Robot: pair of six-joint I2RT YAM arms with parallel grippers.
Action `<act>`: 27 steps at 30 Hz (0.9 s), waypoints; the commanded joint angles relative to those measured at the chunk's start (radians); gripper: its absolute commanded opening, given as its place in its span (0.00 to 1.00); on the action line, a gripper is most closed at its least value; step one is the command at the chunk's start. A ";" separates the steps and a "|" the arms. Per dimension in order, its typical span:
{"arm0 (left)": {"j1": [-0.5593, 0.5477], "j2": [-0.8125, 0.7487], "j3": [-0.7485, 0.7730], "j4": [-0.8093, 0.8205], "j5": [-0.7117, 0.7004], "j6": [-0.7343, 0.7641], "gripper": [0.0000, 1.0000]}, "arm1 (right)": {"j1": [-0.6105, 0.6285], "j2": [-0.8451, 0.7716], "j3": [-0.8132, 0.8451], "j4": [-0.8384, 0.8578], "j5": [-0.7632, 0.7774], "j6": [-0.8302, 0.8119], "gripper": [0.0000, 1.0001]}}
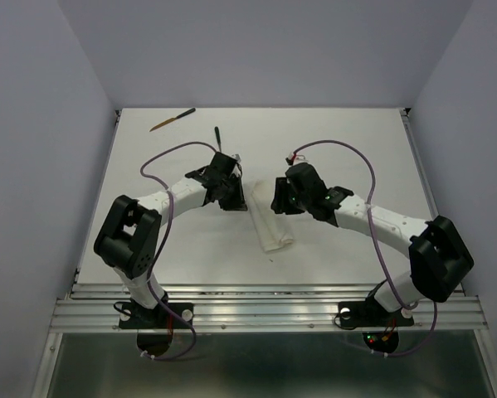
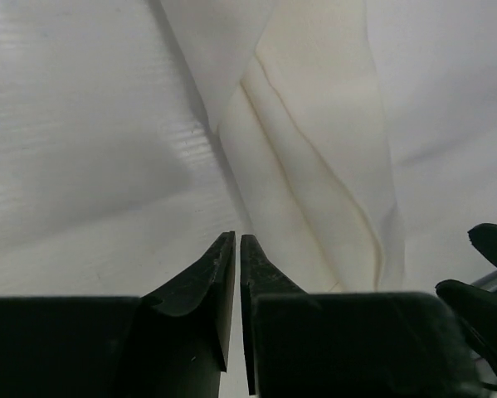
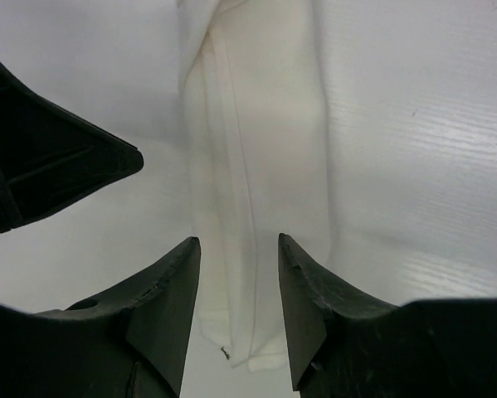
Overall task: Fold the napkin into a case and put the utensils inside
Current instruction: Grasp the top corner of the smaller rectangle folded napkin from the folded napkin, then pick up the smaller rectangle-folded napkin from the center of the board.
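Okay, napkin (image 1: 269, 222) is folded into a long narrow strip with layered seams showing. It lies flat mid-worktop (image 1: 339, 141) between the two arms, slanting far-left to near-right.

Left gripper (image 2: 237, 237) is at the strip's far end, on its left side. Its jaws are barely parted, just a thin slit, with nothing in them. The tips point at bare worktop just beside the cloth edge.

Right gripper (image 3: 238, 242) comes at the strip from the right. Its jaws are released and well apart, and the cloth shows through the gap, unpinched. Can't tell if the tips touch the fabric.

Each wrist view catches the other gripper's black fingers at its edge, so the two are close but not touching.

Utensils (image 1: 172, 120) are outside the napkin, far-left on the worktop. One brown piece with a dark end lies near the back wall. A darker piece (image 1: 217, 138) lies just beyond the left wrist; contact with the arm is unclear.

Purple cables (image 1: 175, 151) loop over both arms. A metal rail (image 1: 265, 308) at the near edge carries the arm bases.
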 commanded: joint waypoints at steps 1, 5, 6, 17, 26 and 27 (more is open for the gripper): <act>-0.013 -0.073 -0.090 0.125 0.098 -0.082 0.20 | 0.068 -0.047 -0.004 -0.097 0.145 -0.051 0.48; -0.020 -0.075 -0.136 0.162 0.124 -0.107 0.20 | 0.123 -0.032 0.020 -0.140 0.228 -0.064 0.49; -0.021 -0.064 -0.144 0.168 0.130 -0.109 0.20 | 0.148 -0.021 0.023 -0.145 0.239 -0.068 0.49; -0.035 -0.006 -0.170 0.213 0.154 -0.119 0.13 | 0.231 0.057 0.059 -0.169 0.331 -0.085 0.48; -0.038 0.028 -0.178 0.231 0.167 -0.119 0.11 | 0.262 0.089 0.088 -0.176 0.368 -0.088 0.48; -0.038 0.032 -0.176 0.231 0.166 -0.119 0.11 | 0.272 0.088 0.089 -0.176 0.368 -0.087 0.48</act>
